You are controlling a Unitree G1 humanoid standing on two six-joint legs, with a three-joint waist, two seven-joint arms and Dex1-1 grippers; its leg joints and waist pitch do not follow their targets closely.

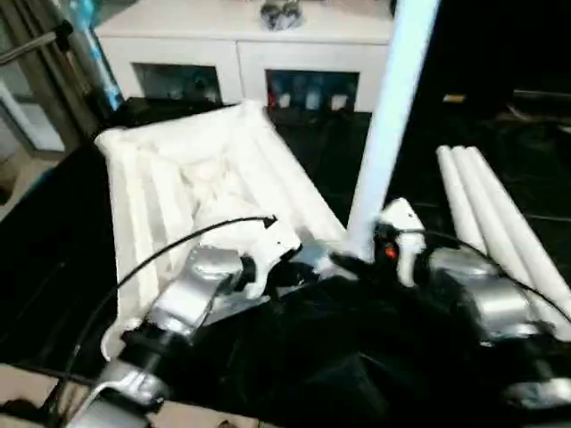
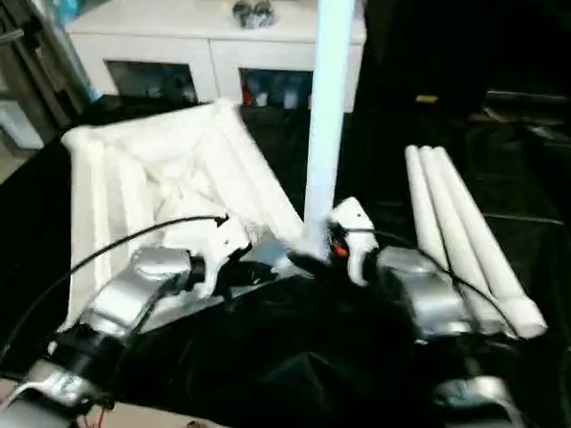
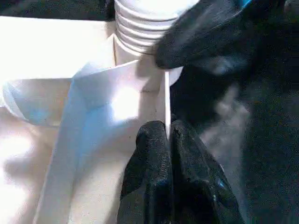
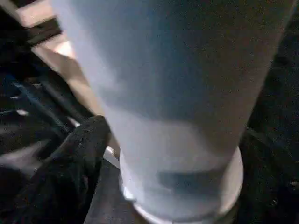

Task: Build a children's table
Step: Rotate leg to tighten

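A white leg [image 1: 393, 98] stands upright in the near corner socket of the upturned tabletop [image 1: 169, 178], which lies ribs-up on the dark table [image 1: 53, 259]. The left gripper [image 3: 169, 140] pinches the top's thin edge wall, fingers shut on it. The right gripper [image 1: 357, 263] sits at the leg's base; how wide its fingers stand cannot be told. Three spare legs [image 1: 495, 223] lie side by side, well apart to the right. The risk from here: if the leg is not fully seated, a loosened hold could let it lean and topple, or a nudge could slide the top.
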